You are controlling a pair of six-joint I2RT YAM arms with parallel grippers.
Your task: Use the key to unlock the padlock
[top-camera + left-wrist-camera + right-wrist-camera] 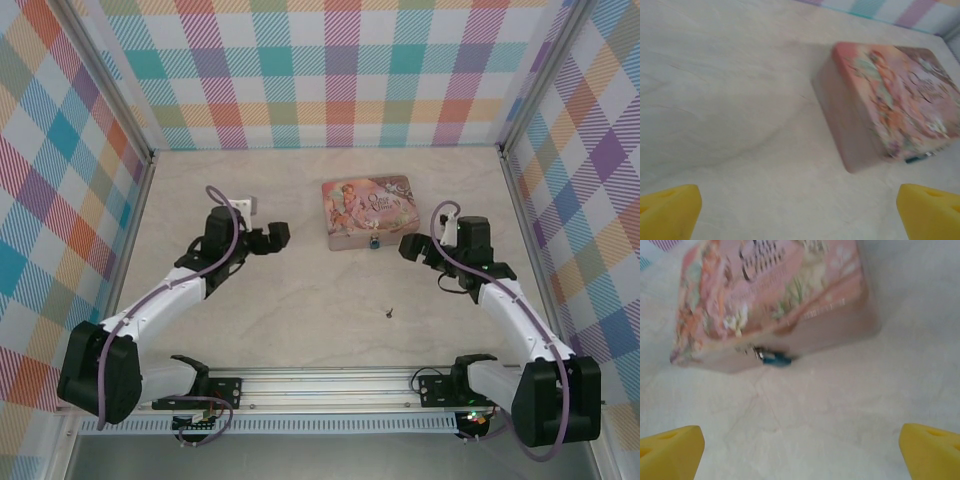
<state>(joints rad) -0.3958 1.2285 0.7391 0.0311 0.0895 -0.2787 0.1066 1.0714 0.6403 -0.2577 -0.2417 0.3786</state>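
We see white shells and black joints on both arms (165, 293). Mauve cables (237, 235) run along them; our fingertips (667, 210), at seven and five o'clock, are yellow.

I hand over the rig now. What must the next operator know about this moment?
Left gripper: open, empty, left of the pink tin.
Right gripper: open, empty, right of it.
Padlock: at the tin's near side.
Key: loose on the table, nearer than the tin.
Done: nothing yet held.
Left: pick up the key, put it in the padlock, turn it.

Speck-sized key (388, 312), blurry padlock (776, 359)
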